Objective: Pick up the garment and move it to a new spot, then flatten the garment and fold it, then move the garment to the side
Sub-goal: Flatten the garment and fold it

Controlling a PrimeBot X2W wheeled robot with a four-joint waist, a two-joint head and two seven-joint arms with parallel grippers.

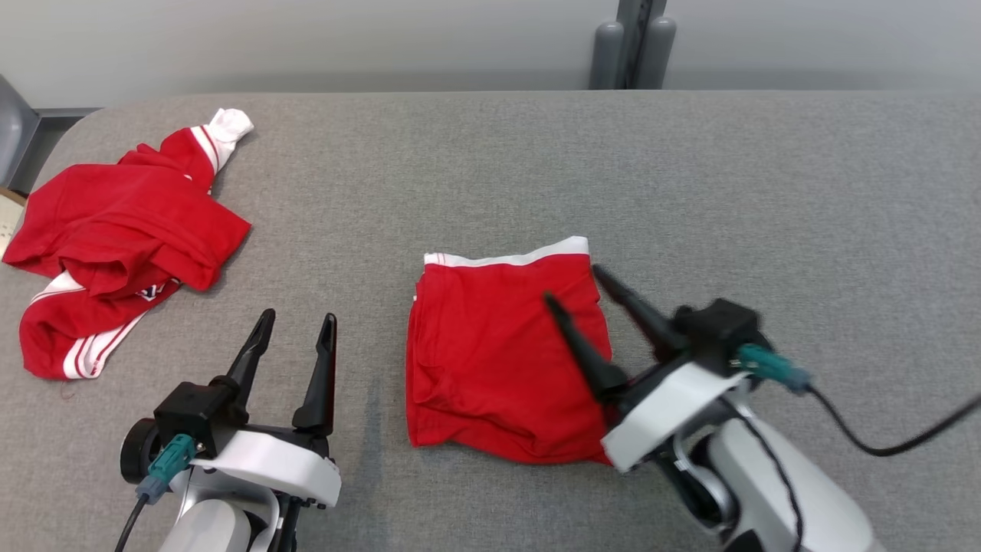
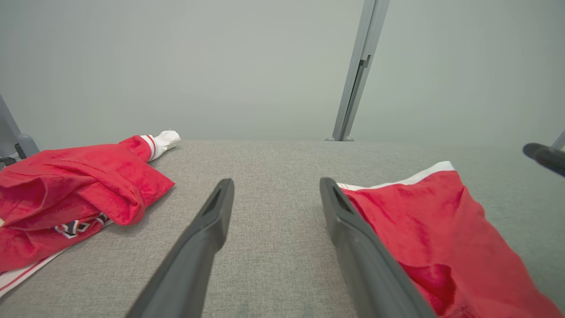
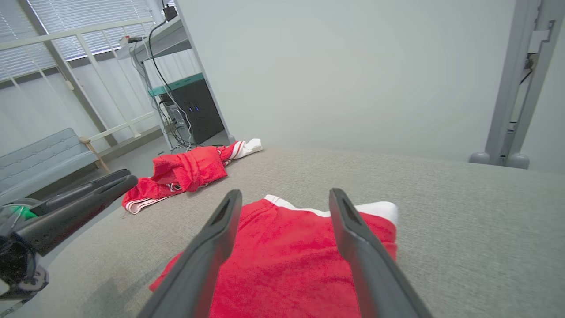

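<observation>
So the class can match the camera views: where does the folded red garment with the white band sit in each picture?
Head view: folded garment, centre, beneath the right gripper.
Left wrist view: lower right.
Right wrist view: bottom centre, behind the fingers.
Shared landmark: crumpled red garment, on its left.

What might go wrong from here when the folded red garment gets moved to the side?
1. The right gripper, open over the right part of the folded red garment, may pinch only the top layers, so the fold opens when dragged.
2. One-sided pulling could bunch it; the left gripper sits open, apart from the cloth.
3. Moved left, it could run into the crumpled red garment lying there.
</observation>
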